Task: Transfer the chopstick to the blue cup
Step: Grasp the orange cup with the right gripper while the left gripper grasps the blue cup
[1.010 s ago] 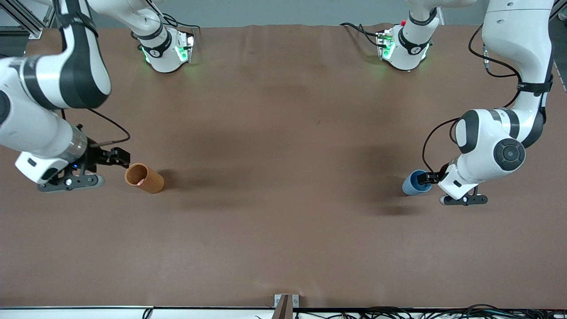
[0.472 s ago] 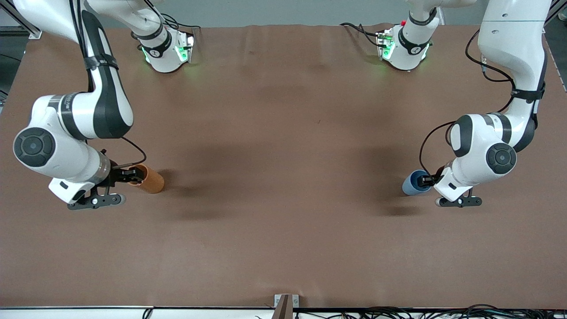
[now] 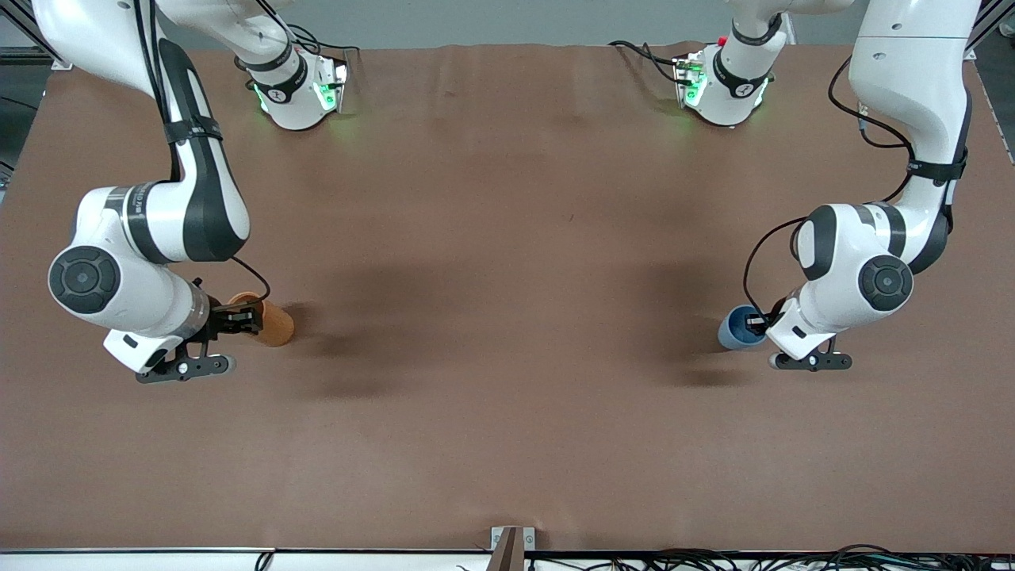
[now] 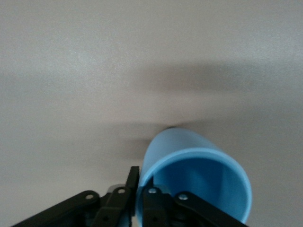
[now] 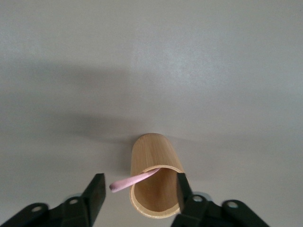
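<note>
The left pincer (image 4: pixel 137 198) is clamped on the rim of the light, rigid blue cup (image 4: pixel 194 179), while the right pincer (image 5: pixel 139 194) stands parted around the bamboo cup (image 5: pixel 154 182), whose thin, stiff, feather-light chopstick (image 5: pixel 135 179) is best pinched at its protruding tip.

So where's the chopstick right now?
The chopstick is in the orange-brown cup, toward the right arm's end of the table, its tip poking over the rim between the right gripper's fingers.

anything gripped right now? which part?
The left gripper is shut on the blue cup, pinching its rim wall. The right gripper straddles the orange cup's rim and the chopstick, not closed.
</note>
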Robot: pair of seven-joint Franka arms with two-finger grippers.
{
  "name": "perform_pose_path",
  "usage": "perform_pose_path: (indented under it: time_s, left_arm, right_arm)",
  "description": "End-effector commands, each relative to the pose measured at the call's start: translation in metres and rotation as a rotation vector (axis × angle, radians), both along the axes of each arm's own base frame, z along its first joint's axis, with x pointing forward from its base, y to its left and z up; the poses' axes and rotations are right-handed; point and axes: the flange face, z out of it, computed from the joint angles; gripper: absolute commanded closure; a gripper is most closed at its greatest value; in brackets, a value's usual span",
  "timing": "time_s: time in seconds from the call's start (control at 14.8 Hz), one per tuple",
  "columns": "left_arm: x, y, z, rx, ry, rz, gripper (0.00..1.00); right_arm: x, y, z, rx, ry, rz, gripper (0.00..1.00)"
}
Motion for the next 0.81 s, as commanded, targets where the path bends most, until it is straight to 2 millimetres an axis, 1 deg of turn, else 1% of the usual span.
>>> perform_pose_path:
  time_s: [0.0, 0.07, 0.13, 0.2, 0.27, 0.34, 0.4, 0.54, 0.67, 0.74]
  left_arm:
    - [0.014, 0.0, 0.02, -0.003, -0.034, -0.025, 1.0]
    - [0.019, 0.001, 0.035, -0.003, -0.011, -0.023, 1.0]
    - [0.029, -0.001, 0.06, -0.002, 0.011, -0.021, 1.0]
    - [0.038, -0.007, 0.091, -0.002, 0.038, -0.013, 1.0]
    - [0.044, -0.015, 0.117, 0.001, 0.055, 0.008, 1.0]
    - [0.046, -0.023, 0.138, 0.0, 0.062, 0.045, 1.0]
    - [0.045, -0.047, 0.159, -0.014, 0.052, 0.065, 1.0]
    - [0.037, -0.084, 0.184, -0.029, 0.026, 0.17, 1.0]
    - [0.024, -0.132, 0.194, -0.049, 0.027, 0.259, 1.0]
    - [0.016, -0.156, 0.196, -0.058, 0.035, 0.289, 1.0]
  right_arm:
    - [0.0, 0.001, -0.007, -0.001, 0.001, 0.004, 0.41]
    - [0.0, 0.001, -0.008, -0.002, 0.002, 0.004, 0.43]
    - [0.0, 0.001, -0.008, -0.002, 0.002, 0.004, 0.46]
    - [0.0, 0.002, -0.008, -0.002, 0.004, 0.005, 0.49]
    - [0.0, 0.001, -0.008, -0.002, 0.004, 0.004, 0.52]
    - [0.0, 0.001, -0.008, -0.002, 0.004, 0.004, 0.55]
    - [0.0, 0.001, -0.008, -0.002, 0.003, 0.002, 0.57]
    - [0.0, 0.002, -0.008, -0.003, 0.006, 0.0, 0.65]
    - [0.0, 0.002, -0.008, -0.003, 0.004, -0.001, 0.73]
    - [0.0, 0.002, -0.007, -0.002, 0.003, -0.001, 0.75]
